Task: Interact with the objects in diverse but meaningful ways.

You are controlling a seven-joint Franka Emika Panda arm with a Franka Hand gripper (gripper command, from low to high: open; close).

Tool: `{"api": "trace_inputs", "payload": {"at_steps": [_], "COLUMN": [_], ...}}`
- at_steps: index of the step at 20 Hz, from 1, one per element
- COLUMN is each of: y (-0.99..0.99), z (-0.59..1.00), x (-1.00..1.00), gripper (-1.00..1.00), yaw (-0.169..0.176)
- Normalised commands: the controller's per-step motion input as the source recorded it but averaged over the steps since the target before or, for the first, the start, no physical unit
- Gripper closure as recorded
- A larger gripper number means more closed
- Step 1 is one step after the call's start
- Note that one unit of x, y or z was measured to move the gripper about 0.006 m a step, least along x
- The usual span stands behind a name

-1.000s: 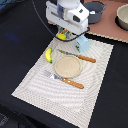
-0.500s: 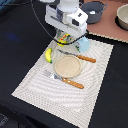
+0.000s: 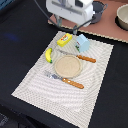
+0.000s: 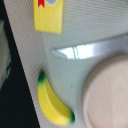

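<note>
One white arm head (image 3: 70, 9) hangs over the far end of the striped placemat (image 3: 35, 82), and its fingers are spread apart, so the gripper is open and holds nothing. The wrist view looks straight down on the mat with a blurred fingertip at the left edge.

Just below the head in the exterior view lies the flat yellow box with red print (image 3: 64, 39), resting on the mat's far edge; the wrist view shows its lower part (image 4: 49, 15). Beside it, towards the exterior view's right, stands the pale blue carton (image 3: 83, 43), upright and near the box without touching it. The yellow banana (image 3: 48, 55) lies on the mat on the exterior view's left, green at both tips in the wrist view (image 4: 52, 104), near the round wooden plate (image 3: 67, 65) but apart from it. A knife with an orange handle (image 3: 80, 56) lies between the plate and the box, its shiny blade clear in the wrist view (image 4: 87, 49). A fork with an orange handle (image 3: 67, 80) lies on the near side of the plate.

Off the mat, on the pinkish surface behind, the grey-blue two-handled pot (image 3: 99, 8) stands partly behind the arm head, and a pale bowl (image 3: 122, 18) sits at the exterior view's right edge
</note>
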Motion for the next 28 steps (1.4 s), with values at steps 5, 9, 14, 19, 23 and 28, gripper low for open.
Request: {"api": "trace_inputs", "payload": {"at_steps": [5, 9, 14, 19, 23, 28], "y": [-0.41, -0.17, -0.09, 0.00, 0.00, 0.00], "z": [0.63, 0.48, 0.32, 0.00, -0.03, 0.00], "x": [0.09, 0.00, 0.00, 0.01, -0.06, 0.00], "gripper": [-1.00, -1.00, -1.00, -1.00, -1.00, -1.00], "yaw": [-0.221, -0.321, -0.210, -0.014, -0.017, 0.000]}}
